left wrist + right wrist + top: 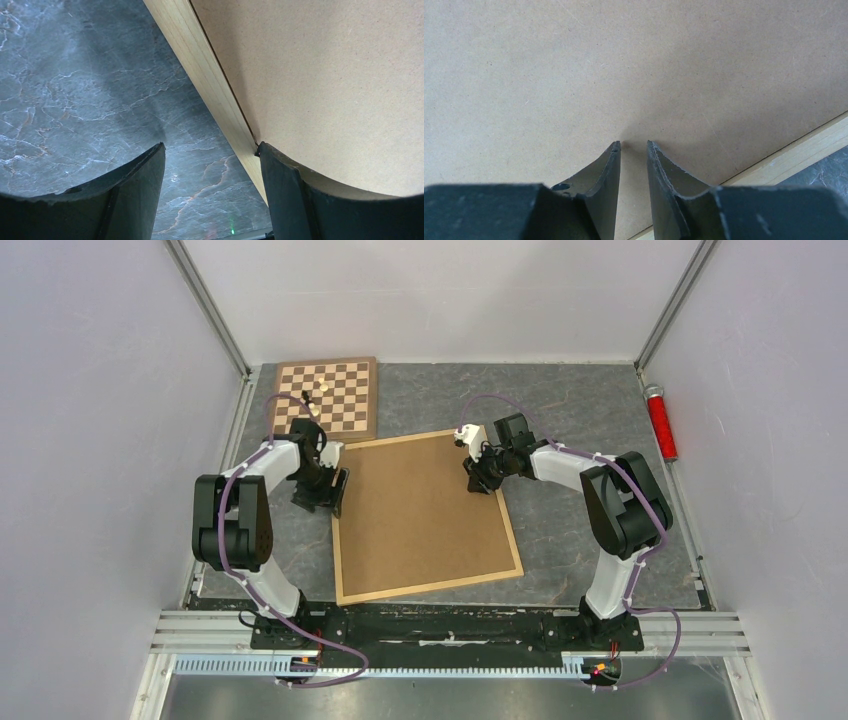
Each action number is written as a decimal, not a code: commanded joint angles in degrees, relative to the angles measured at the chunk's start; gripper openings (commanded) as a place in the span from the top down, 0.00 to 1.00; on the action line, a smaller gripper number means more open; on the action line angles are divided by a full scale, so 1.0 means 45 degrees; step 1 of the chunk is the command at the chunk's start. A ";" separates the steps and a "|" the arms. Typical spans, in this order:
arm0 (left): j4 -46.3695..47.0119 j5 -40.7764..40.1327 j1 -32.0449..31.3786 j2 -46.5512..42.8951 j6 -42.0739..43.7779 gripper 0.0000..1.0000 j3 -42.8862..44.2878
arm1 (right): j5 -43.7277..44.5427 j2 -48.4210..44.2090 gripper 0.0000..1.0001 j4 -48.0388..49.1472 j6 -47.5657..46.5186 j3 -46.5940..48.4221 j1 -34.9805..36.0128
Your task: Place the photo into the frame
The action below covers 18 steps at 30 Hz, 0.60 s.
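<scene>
Chessboard (326, 398) crowds the frame (428, 587) at its far-left corner; open table (580, 410) lies right.

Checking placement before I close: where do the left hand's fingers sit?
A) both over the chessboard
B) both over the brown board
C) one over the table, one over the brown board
C: the left wrist view shows the left hand with one finger over the grey table, the other over the brown board, and the wooden edge of the frame between them.

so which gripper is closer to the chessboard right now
Left. The left gripper sits at the frame's left edge, just on the near side of the chessboard; the right gripper is over the backing board near its right edge, farther away.
</scene>
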 commanded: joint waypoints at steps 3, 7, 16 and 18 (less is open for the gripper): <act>0.0013 -0.0351 -0.0166 0.0342 0.0276 0.25 -0.0097 | 0.0403 0.1021 0.71 -0.2432 0.0307 -0.0766 0.0155; 0.0007 -0.0328 -0.0340 0.0391 0.0306 0.25 -0.0097 | 0.0405 0.1021 0.71 -0.2419 0.0306 -0.0777 0.0157; 0.0068 -0.0623 -0.0458 0.0552 0.0315 0.25 -0.0175 | 0.0400 0.1036 0.71 -0.2420 0.0285 -0.0769 0.0159; 0.0079 -0.0524 -0.0440 0.0590 0.0318 0.25 -0.0155 | 0.0409 0.1041 0.71 -0.2430 0.0294 -0.0765 0.0159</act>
